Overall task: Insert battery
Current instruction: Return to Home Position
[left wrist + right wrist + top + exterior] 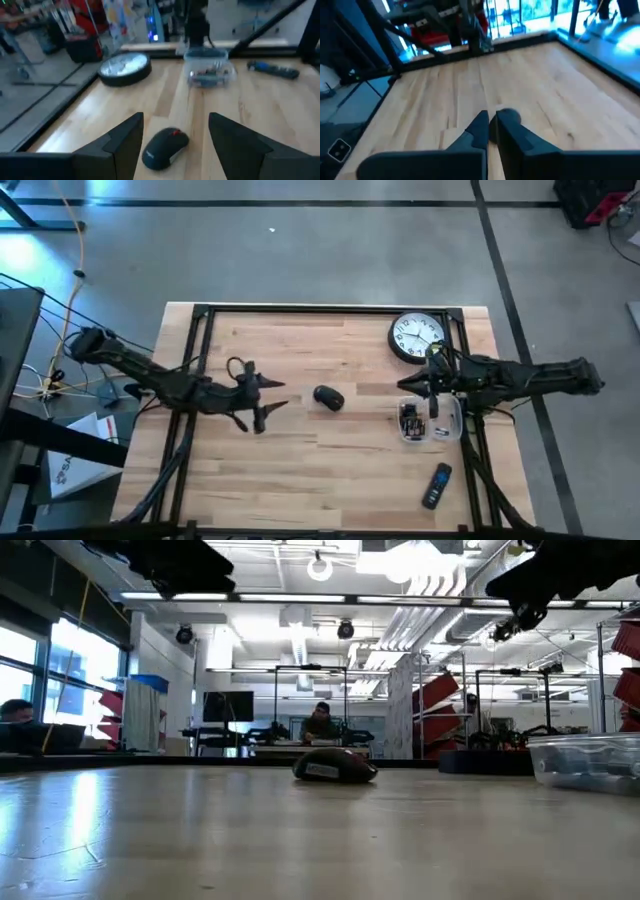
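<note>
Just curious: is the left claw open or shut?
Open: the left claw's fingers stand wide apart, the mouse showing between them.

Black mouse (328,398) — belly down, middle of the table (300,470); clear bin (452,430) near its right edge.

On a wooden table (300,470), a mouse (328,398) is laid near the middle. Along the right edge are set a clock (417,338), a clear bin (455,430) and a remote (436,485).
</note>
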{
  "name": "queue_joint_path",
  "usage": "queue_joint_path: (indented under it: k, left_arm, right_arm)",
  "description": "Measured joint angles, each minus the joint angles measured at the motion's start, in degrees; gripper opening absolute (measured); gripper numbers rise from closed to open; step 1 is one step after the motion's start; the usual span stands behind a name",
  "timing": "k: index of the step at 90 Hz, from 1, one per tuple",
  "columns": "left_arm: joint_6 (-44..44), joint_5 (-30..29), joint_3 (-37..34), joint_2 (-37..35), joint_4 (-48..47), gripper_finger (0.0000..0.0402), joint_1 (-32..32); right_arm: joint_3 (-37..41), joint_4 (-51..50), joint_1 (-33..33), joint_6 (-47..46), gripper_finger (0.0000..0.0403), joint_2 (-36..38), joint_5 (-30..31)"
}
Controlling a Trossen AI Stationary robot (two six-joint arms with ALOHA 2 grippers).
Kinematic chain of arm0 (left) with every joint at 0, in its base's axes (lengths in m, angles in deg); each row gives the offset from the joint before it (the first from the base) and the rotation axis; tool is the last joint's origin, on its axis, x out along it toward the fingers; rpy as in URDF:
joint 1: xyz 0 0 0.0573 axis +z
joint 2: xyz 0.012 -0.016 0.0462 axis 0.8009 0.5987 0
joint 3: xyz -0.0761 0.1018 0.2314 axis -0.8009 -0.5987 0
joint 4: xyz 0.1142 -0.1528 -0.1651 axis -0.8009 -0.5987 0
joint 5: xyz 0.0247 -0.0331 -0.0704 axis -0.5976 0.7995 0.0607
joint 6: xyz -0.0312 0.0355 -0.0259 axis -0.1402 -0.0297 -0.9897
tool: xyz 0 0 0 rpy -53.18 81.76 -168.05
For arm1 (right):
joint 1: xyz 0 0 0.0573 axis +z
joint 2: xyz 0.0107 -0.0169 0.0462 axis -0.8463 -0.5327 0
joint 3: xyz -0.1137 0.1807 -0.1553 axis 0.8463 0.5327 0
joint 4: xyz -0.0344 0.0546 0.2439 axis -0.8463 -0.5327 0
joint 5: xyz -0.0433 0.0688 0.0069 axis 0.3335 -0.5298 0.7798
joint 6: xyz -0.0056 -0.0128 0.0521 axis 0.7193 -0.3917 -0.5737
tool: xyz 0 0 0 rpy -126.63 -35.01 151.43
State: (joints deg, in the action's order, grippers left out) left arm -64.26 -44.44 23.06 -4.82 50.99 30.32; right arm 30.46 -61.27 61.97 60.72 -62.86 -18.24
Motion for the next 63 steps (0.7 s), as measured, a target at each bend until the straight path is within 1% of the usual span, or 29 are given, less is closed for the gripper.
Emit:
queue_joint_path:
  k: [11,19,27,37,46,54,59,63]
  left_arm:
    - [0.0,-0.2,-7.0,-5.6,6.4,0.0206,-1.0]
    - [-0.6,0.0,-11.1,-9.5,7.4,0.0206,-0.8]
    - [-1.1,-0.3,-14.1,-13.4,7.4,0.0206,-0.2]
    - [-1.4,-0.4,-16.9,-18.7,7.0,0.0206,0.6]
    - [0.2,-0.4,-18.4,-24.4,4.4,0.0206,1.9]
    - [-0.5,0.1,-18.6,-30.4,-1.5,0.0206,3.7]
    - [-1.7,2.1,-18.6,-34.2,-5.6,0.0206,4.5]
    - [-2.5,5.4,-18.6,-37.1,-8.6,0.0206,5.1]
  right_arm:
    - [0.0,-0.6,0.0,0.4,0.0000,3.0,-1.4]
    - [0.6,0.0,0.0,0.6,0.0000,5.1,-2.1]
    - [4.0,3.5,0.0,1.4,0.0000,7.9,-2.2]
    - [10.9,10.7,0.0,0.2,0.0000,11.8,-2.2]
    - [16.4,14.8,0.0,-2.4,0.0000,15.5,-2.2]
    - [18.9,15.1,0.0,-4.0,0.0000,19.0,-2.2]
    - [19.6,14.6,0.0,-4.1,0.0000,21.2,-2.3]
    - [19.8,13.3,0.0,-4.2,0.0000,23.2,-2.7]
